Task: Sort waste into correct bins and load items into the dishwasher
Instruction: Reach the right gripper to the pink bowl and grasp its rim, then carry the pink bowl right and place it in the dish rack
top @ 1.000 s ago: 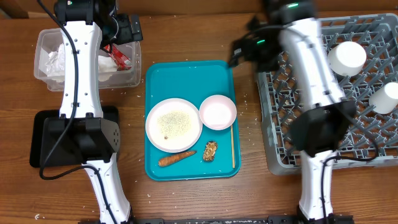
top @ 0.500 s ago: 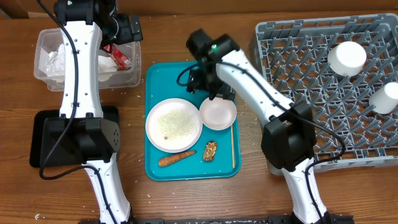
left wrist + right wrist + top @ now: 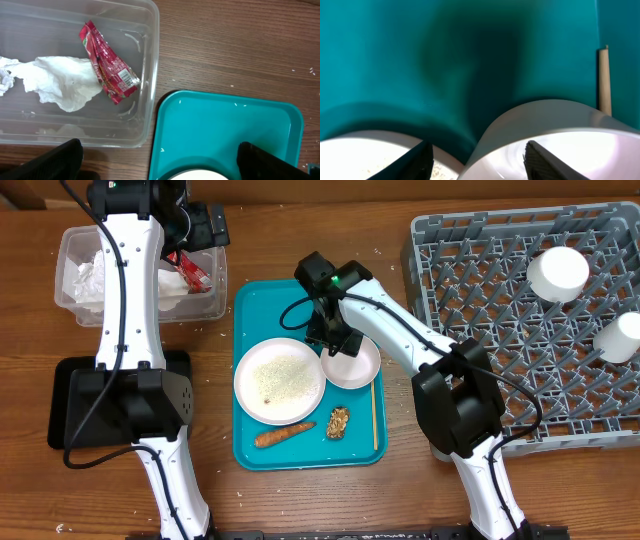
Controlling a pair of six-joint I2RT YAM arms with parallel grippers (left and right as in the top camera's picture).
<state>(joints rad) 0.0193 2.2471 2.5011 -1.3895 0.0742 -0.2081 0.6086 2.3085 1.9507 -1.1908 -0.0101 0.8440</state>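
My right gripper [image 3: 335,340] is down on the teal tray, open, its fingers straddling the left rim of the small white bowl [image 3: 352,364]. In the right wrist view one finger [image 3: 415,162] is outside the bowl [image 3: 560,140] and the other inside, with a gap on both sides of the rim. The large white plate [image 3: 280,380], sprinkled with rice grains, lies just left of the bowl. A carrot piece [image 3: 283,436], a brown lump [image 3: 338,422] and a chopstick [image 3: 375,415] lie on the tray. My left gripper [image 3: 162,167] hangs open and empty over the clear tub [image 3: 147,75], which holds a red wrapper [image 3: 107,62] and napkin [image 3: 55,82].
The teal tray [image 3: 260,300] is mid-table. The grey dish rack [image 3: 500,300] fills the right side, with two white cups [image 3: 558,272] standing in it. The black tray [image 3: 65,405] sits at the left, partly under the left arm. Rice grains dot the wood.
The right arm swung left from over the rack to the tray and came down on the small bowl's rim, its jaws narrowing. The left arm stayed still.
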